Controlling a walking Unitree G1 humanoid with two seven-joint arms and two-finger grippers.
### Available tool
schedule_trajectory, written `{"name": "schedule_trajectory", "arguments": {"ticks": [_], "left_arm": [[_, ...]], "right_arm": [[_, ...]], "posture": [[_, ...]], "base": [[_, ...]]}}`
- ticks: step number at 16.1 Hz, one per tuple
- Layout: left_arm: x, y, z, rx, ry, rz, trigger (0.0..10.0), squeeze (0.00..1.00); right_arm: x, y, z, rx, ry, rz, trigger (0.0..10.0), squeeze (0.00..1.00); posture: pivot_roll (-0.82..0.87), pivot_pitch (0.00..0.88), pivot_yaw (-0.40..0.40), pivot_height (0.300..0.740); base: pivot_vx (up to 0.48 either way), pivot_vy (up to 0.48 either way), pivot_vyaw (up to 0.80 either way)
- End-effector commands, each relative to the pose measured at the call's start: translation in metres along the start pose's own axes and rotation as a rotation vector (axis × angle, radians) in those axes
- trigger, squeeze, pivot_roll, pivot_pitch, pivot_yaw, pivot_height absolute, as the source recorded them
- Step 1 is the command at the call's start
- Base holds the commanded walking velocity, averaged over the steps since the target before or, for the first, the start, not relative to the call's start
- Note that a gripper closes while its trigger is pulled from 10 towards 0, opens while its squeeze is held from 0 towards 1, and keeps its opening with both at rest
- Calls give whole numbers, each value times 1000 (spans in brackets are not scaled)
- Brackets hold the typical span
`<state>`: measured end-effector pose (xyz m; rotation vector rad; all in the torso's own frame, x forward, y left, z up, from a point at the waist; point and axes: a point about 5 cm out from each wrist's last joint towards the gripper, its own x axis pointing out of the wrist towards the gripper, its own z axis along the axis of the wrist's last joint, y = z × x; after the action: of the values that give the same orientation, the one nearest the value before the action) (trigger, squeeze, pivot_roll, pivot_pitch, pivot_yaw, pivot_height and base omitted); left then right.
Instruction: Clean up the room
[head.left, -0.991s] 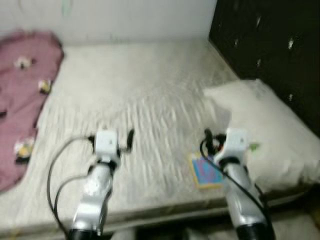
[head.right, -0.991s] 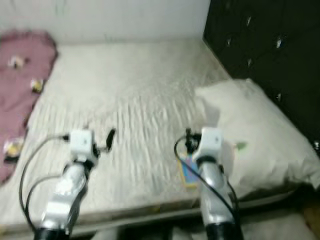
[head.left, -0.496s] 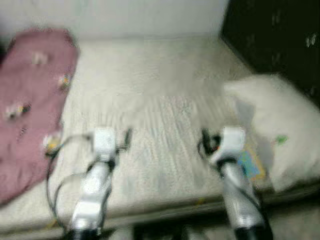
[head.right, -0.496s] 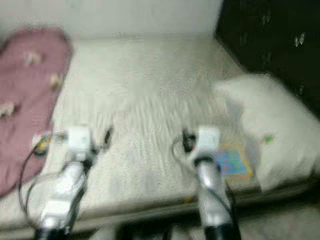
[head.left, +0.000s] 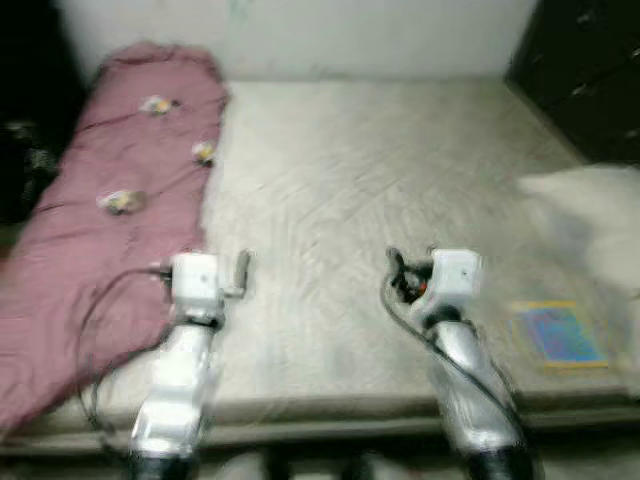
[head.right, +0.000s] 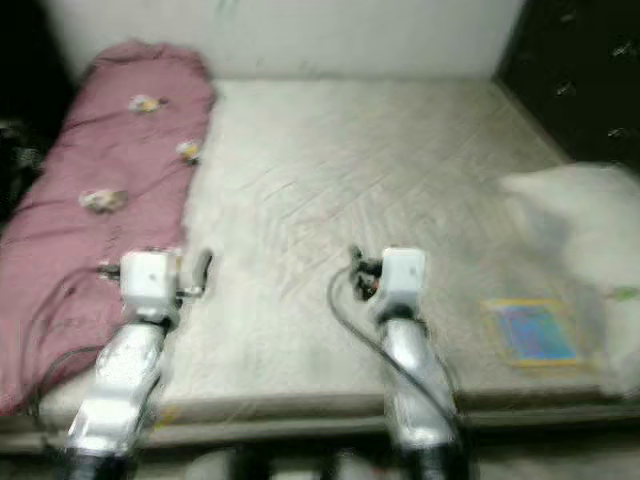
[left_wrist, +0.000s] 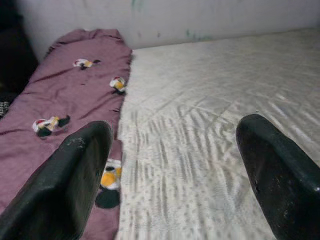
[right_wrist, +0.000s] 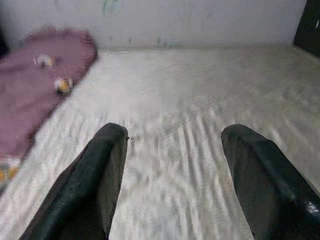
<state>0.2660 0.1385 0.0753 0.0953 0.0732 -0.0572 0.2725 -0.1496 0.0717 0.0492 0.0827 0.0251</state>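
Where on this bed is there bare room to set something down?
The wide middle of the mattress is bare, between the pink blanket on the left and the white pillow and colourful book on the right. The right edge is crowded.

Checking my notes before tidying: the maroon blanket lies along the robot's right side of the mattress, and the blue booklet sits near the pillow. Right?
Not quite. The maroon blanket lies along the robot's left side of the mattress, as the left eye view shows. The blue booklet does sit near the pillow.

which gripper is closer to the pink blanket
Left. The left gripper hovers just beside the pink blanket's edge; the right gripper is farther off over the bare mattress.
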Motion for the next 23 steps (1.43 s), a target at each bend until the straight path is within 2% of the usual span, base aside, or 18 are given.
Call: {"name": "schedule_trajectory", "arguments": {"ticks": [1, 2, 5, 7, 12, 17, 19, 23], "left_arm": [[1, 6, 3, 26, -19, 8, 10000, 0], [1, 6, 4, 40, -34, 9, 10000, 0], [1, 8, 5, 50, -41, 34, 10000, 0], [1, 9, 3, 21, -22, 36, 10000, 0], [4, 9, 4, 8, -17, 19, 10000, 0], [8, 10, 14, 7, -47, 25, 10000, 0], [6, 11, 17, 12, -74, 5, 10000, 0], [1, 14, 7, -9, -7, 29, 10000, 0]], "right_arm": [[2, 3, 8, 5, -34, 14, 10000, 0], [2, 5, 9, -17, -39, 26, 10000, 0], [2, 6, 9, -6, -42, 23, 10000, 0], [3, 6, 9, -1, -41, 21, 10000, 0], [5, 5, 9, -1, -35, 3, 10000, 0], [7, 3, 10, -13, -33, 1, 10000, 0], [7, 4, 9, -16, -29, 2, 10000, 0], [6, 2, 6, -12, -12, -9, 10000, 0]], "posture": [[-12, 30, -16, 740], [-12, 31, -16, 740], [-10, 32, -16, 740], [-9, 33, -15, 740], [-10, 44, -14, 740], [-14, 70, -18, 740], [-12, 77, -20, 740], [-15, 72, -11, 740]], "base": [[0, 480, 0], [0, 401, 800], [0, 0, 800], [0, 0, 0], [0, 476, 0], [0, 476, -675], [0, 467, 0], [0, 442, 0]]}}
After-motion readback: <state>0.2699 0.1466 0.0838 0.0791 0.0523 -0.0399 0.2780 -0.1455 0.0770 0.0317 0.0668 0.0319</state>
